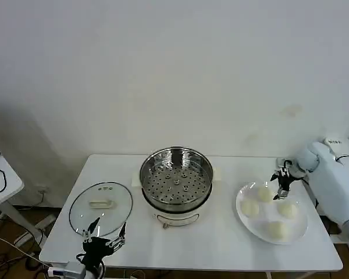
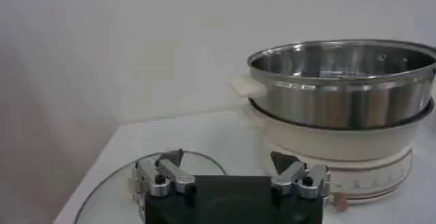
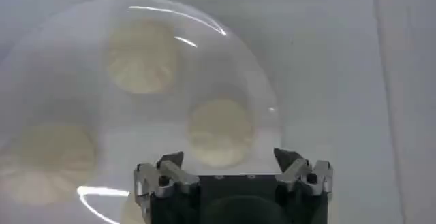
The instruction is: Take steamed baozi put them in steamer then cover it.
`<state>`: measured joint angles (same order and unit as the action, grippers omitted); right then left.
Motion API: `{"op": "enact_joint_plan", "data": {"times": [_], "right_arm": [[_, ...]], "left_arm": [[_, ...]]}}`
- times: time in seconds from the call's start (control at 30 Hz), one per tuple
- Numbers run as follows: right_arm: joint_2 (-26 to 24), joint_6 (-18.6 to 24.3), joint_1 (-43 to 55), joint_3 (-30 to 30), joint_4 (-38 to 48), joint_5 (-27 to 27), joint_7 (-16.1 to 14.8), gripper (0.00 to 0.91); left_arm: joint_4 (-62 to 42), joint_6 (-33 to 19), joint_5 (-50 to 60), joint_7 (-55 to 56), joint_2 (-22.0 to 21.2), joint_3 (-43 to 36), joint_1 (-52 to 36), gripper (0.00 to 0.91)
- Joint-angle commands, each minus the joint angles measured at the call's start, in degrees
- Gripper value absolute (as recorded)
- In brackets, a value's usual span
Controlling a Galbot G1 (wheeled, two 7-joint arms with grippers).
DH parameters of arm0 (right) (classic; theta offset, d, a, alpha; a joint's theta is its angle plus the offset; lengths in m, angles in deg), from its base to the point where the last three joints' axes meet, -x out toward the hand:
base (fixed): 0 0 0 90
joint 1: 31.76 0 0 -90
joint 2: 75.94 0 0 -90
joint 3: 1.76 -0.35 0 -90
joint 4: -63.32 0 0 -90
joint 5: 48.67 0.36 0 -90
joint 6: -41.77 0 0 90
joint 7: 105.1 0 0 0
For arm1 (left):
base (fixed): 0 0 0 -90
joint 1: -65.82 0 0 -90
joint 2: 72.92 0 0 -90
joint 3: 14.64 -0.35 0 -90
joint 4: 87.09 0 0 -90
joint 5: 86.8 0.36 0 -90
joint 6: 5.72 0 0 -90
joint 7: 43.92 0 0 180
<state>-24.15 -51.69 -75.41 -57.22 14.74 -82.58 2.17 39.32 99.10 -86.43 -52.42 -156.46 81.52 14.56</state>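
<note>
Baozi, four of them, lie on a white plate at the bench's right end; the right wrist view shows three. Right gripper, jaws apart, hangs over the plate. Left gripper, jaws apart, hovers beside the cover, which lies flat on the bench. Steamer stands uncovered at centre, its perforated tray bare.

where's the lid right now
The lid lies flat on the table's left side in the head view, beside the steamer, with the open left gripper hovering at its near edge.

White-shelled right arm, black grippers, silver-jointed fingers, dark pointed tips
</note>
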Motion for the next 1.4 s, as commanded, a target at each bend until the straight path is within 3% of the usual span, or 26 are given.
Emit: {"op": "enact_joint_plan", "data": {"times": [0.03, 0.43, 0.47, 0.53, 0.67, 1.13, 1.4], "right_arm": [[1.74, 0.39, -0.20, -1.13, 2.02, -1.98, 0.40, 0.907], [2.63, 0.20, -0.81, -1.35, 2.54, -2.30, 1.33, 0.907], [2.65, 0.07, -0.82, -1.34, 2.60, -2.28, 1.51, 0.746], [2.68, 0.07, -0.80, -1.35, 2.85, -2.26, 1.76, 0.625], [2.67, 0.04, -0.77, -1.27, 3.37, -2.02, 2.84, 0.544], [1.51, -0.81, -0.01, -0.27, 2.46, 0.03, 3.51, 0.484], [-2.30, -1.84, 1.72, 1.40, -2.71, 5.14, 3.30, 0.484]], "left_arm": [[0.03, -0.05, 0.25, 0.03, 0.10, -0.08, 0.24, 0.907], [-0.09, -0.13, 0.22, 0.06, 0.06, -0.11, 0.42, 0.907], [-0.14, -0.14, 0.21, 0.06, 0.05, -0.13, 0.38, 0.907], [-0.19, -0.13, 0.20, 0.08, 0.05, -0.16, 0.35, 0.907], [-0.33, -0.15, 0.18, 0.05, 0.04, -0.15, 0.31, 0.907], [-1.58, -0.17, 0.26, 0.07, -0.15, -0.17, -0.16, 0.907], [-1.59, -0.17, 0.20, 0.12, 0.00, -0.17, -0.31, 0.907]]}}
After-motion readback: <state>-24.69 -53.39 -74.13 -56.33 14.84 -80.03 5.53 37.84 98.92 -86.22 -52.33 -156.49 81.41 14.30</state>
